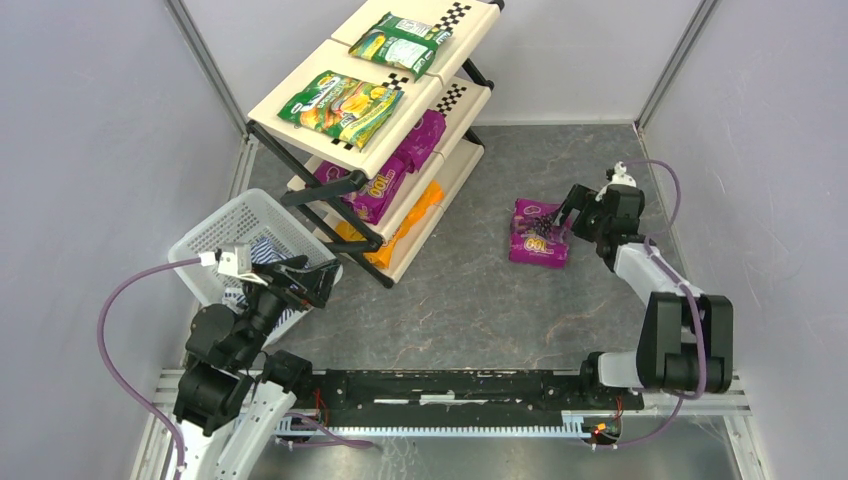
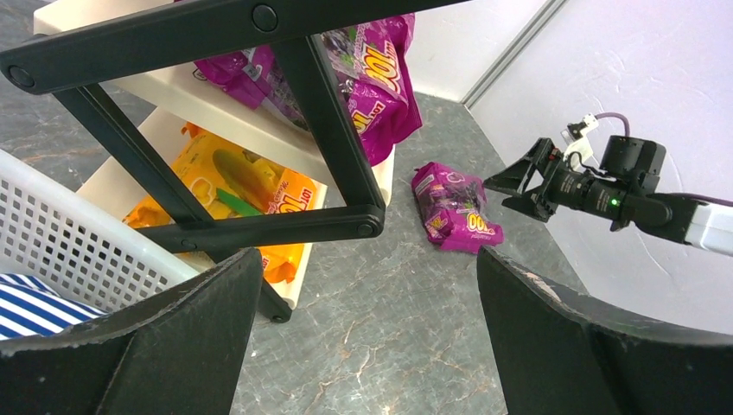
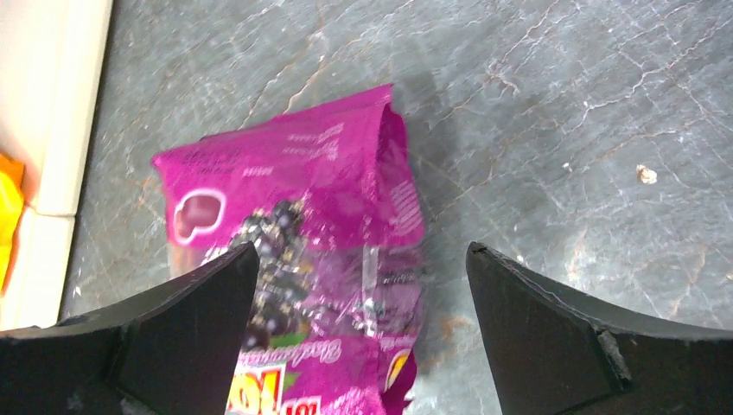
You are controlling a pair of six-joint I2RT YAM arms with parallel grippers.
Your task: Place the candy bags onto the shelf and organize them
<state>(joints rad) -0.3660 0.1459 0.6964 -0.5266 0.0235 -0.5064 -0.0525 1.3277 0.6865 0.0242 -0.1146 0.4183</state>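
Grey marbled stone forms the counter [image 1: 480,300], walled by pale panels on three sides. Toward the far left corner stands the shelf [image 1: 468,38], already sorted by colour, seemingly on purpose: two green bags [image 1: 340,105] on the top tier, purple bags [image 1: 400,170] in the middle and orange bags [image 1: 410,220] at the bottom.

One purple bag [image 1: 538,235] lies flat on the counter toward the right edge, well apart from the shelf. It looks like the last one to go up, and its likely place is the middle tier with its own kind.

The right arm reaches forward from the near right corner, elbow raised and wrist pitched down. The right claw [image 3: 359,259] is released, its fingers spread at the bag's right edge, low over it. This reads as the set-up for a pinch.

The left arm sits folded by the near left corner, its wrist beside the white mesh basket [image 1: 230,235], where a striped cloth [image 2: 26,303] shows. The left claw [image 2: 367,285] is also released and carries nothing, facing the shelf's black frame and apparently kept out of the way.
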